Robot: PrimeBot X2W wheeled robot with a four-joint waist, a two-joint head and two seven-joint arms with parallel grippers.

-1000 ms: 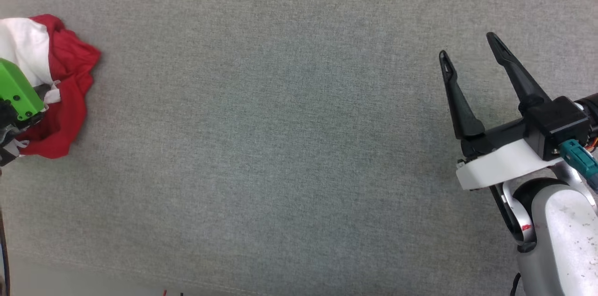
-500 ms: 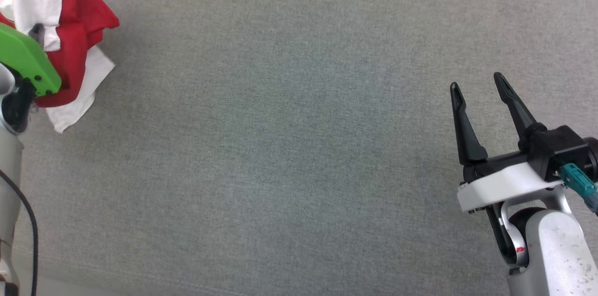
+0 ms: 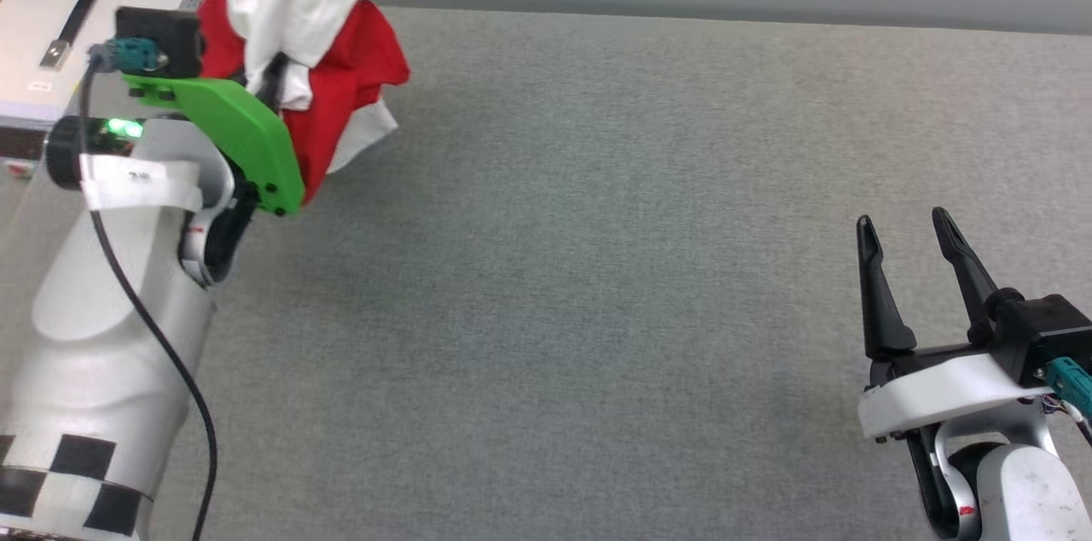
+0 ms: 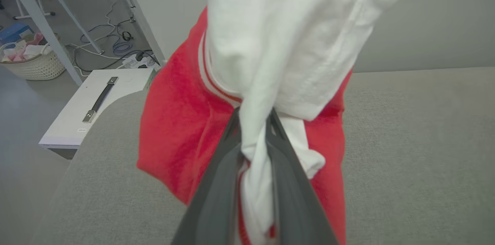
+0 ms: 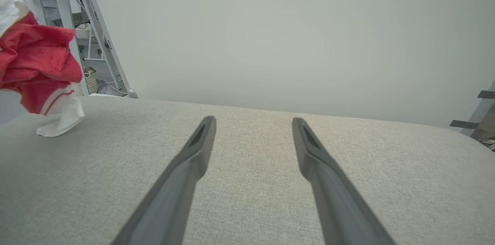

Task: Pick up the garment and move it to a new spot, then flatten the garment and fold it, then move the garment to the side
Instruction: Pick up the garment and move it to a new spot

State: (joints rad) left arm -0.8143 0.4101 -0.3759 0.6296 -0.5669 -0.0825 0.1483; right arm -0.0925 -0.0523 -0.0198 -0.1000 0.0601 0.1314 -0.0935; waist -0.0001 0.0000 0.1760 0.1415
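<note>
SURFACE: grey woven-fabric tabletop (image 3: pixel 614 285) | GARMENT: red jersey shirt with white sleeves (image 3: pixel 345 89), bunched, hanging over tabletop's far-left area | LEFT GRIPPER (image 4: pixel 253 117): clamped on shirt's white fabric | RIGHT GRIPPER (image 3: pixel 904 221): fingers spread, empty, near-right.

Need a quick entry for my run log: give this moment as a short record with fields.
surface: grey fabric-covered surface
garment: red jersey shirt with white sleeves, bunched, hanging over the far left of the surface
garment contact: lowest white corner at or just above the surface; cannot tell which
left gripper: shut on the shirt's white cloth
right gripper: open, holding nothing, well apart from the shirt
task stage: picked up; not yet flattened or folded
</note>
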